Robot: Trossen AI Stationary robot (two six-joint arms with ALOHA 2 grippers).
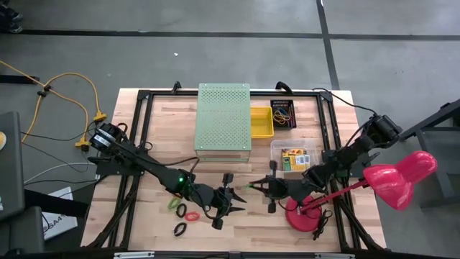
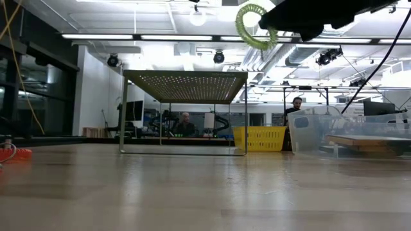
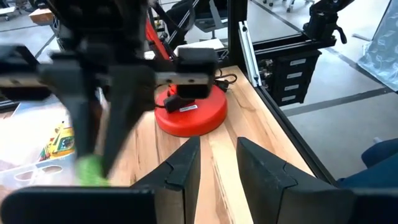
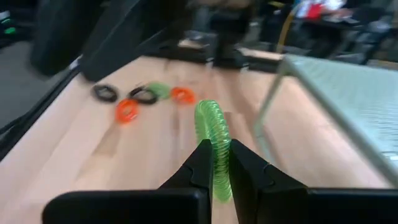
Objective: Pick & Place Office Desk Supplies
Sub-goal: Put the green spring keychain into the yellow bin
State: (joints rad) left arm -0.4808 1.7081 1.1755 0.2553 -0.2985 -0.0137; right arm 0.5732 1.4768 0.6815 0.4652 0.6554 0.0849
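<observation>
My right gripper (image 1: pixel 254 186) hovers above the table's near middle, shut on a green coiled elastic band (image 4: pixel 212 127). In the low view the band (image 2: pixel 252 25) sticks out from the dark gripper (image 2: pixel 308 16), high above the table. My left gripper (image 1: pixel 231 201) faces it from the left, open (image 3: pixel 217 155) and empty. More bands lie flat on the wood near the left gripper: green (image 1: pixel 174 205), red (image 1: pixel 192 215) and black (image 1: pixel 180 229). Crayon boxes (image 1: pixel 295 158) lie in a clear container. My right gripper pinches the green band's near side (image 4: pixel 216 163) between its two fingers. The fingers come level from the table's right. The loop stands on edge beyond the fingertips, lifted clear of the table.
The pale-green perforated box (image 1: pixel 223 119) stands at the far middle, with a yellow bin (image 1: pixel 261 121) and a black tray of bands (image 1: pixel 283 114) to its right. The pink lamp (image 1: pixel 399 176) with its red base (image 1: pixel 305 212) stands under the right arm. People sit beyond the table.
</observation>
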